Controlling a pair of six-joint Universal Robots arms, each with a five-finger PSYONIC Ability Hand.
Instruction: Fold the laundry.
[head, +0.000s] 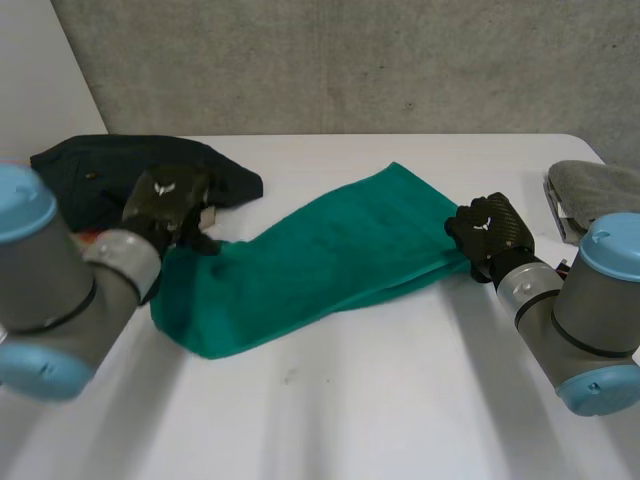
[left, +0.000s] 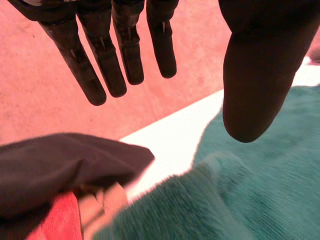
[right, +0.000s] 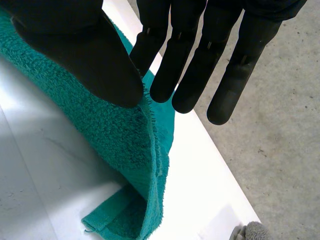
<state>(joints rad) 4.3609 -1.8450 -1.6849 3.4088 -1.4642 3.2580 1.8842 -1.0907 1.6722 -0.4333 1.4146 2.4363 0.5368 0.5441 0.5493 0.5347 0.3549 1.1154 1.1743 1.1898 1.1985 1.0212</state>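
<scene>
Currently, a long green terry towel (head: 320, 255) is laid across the white table (head: 400, 400) from 8 to 2 o'clock, its 3 o'clock end under the thumb of the open, straight-fingered right hand (head: 490, 232), while its 9 o'clock end is overhung by the spread, empty left hand (head: 165, 200).

The left hand (left: 255, 75) holds its fingers (left: 102, 65) straight, thumb well apart, with nothing between them. Under the thumb lies the green towel (left: 260, 190), bunched just beside a dark garment (left: 55, 165) with a red cloth (left: 55, 220) beneath it. Between them, bare white table (left: 170, 135) runs to its edge.
</scene>
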